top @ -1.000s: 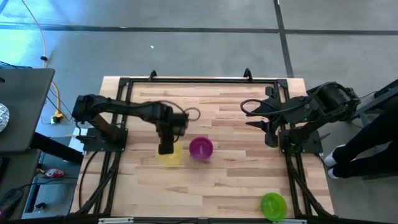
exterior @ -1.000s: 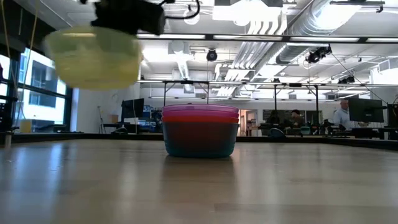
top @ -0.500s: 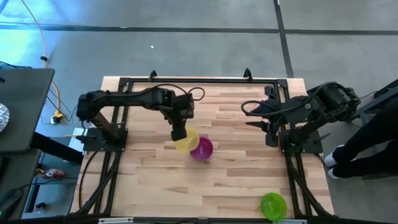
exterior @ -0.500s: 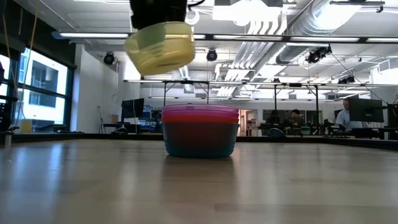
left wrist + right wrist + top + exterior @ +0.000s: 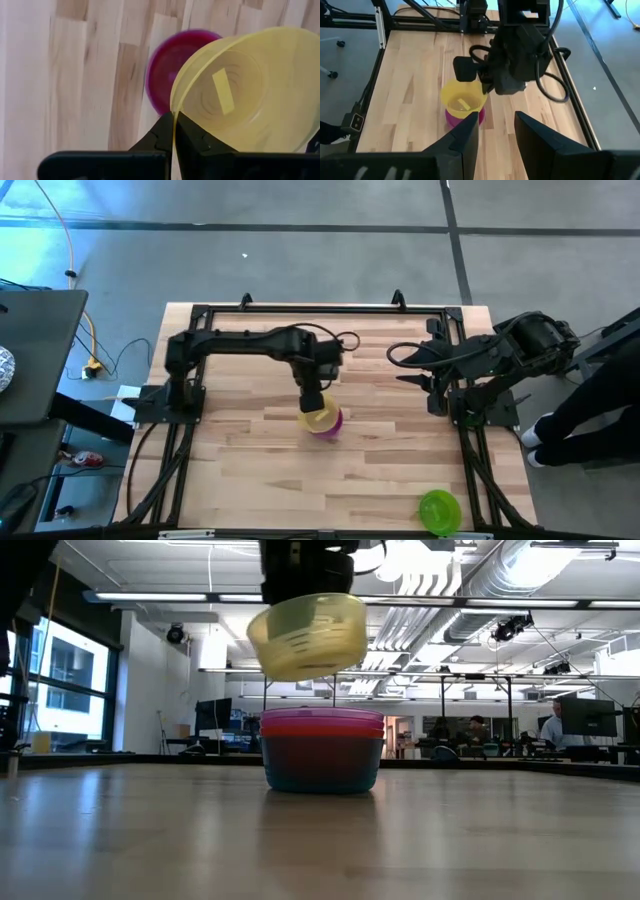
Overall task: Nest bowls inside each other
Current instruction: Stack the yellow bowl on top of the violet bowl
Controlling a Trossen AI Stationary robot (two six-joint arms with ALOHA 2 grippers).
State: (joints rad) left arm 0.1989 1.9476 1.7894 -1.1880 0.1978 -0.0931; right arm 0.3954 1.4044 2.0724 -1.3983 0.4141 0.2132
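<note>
My left hand (image 5: 174, 131) pinches the yellow bowl (image 5: 306, 635) by its rim, tilted, in the air just over the stack of bowls (image 5: 322, 750) on the counter (image 5: 380, 470). Green bowl (image 5: 439, 510) sits far off. Right hand (image 5: 495, 137) waits w/ fingers apart.

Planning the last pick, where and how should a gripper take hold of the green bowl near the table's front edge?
Take the green bowl by its rim, coming straight down from above. It sits upright with its mouth open and nothing around it, so one finger can go inside the wall and one outside, much as the left gripper pinches the yellow bowl.
</note>
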